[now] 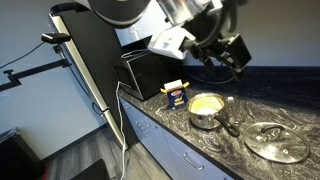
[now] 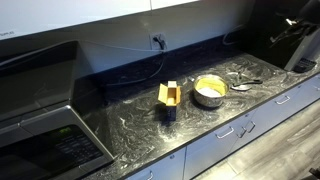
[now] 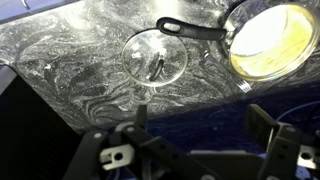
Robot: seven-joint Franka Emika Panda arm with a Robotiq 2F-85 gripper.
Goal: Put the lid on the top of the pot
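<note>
In the wrist view the pot [image 3: 268,40] is cut off by the top and right edges, and the gripper [image 3: 200,128] shows clearly. Its jaws are spread wide and hold nothing, above the bare marbled countertop [image 3: 70,60]. The lid [image 1: 277,141] lies flat around the middle of the counter's depth, apart from the pot. The pot's long handle [image 3: 190,30] passes just beside the lid's rim. The pot stands uncovered, its yellowish inside showing. A yellow-and-blue box [image 1: 175,93] stands near it.

1. In an exterior view we look along the counter [image 1: 175,115], close to the pot [image 1: 205,110].
2. In an exterior view we look down on the counter [image 2: 130,120] from farther off.
3. Our wrist view looks down from above; all three views share the pot [image 3: 270,40].
</note>
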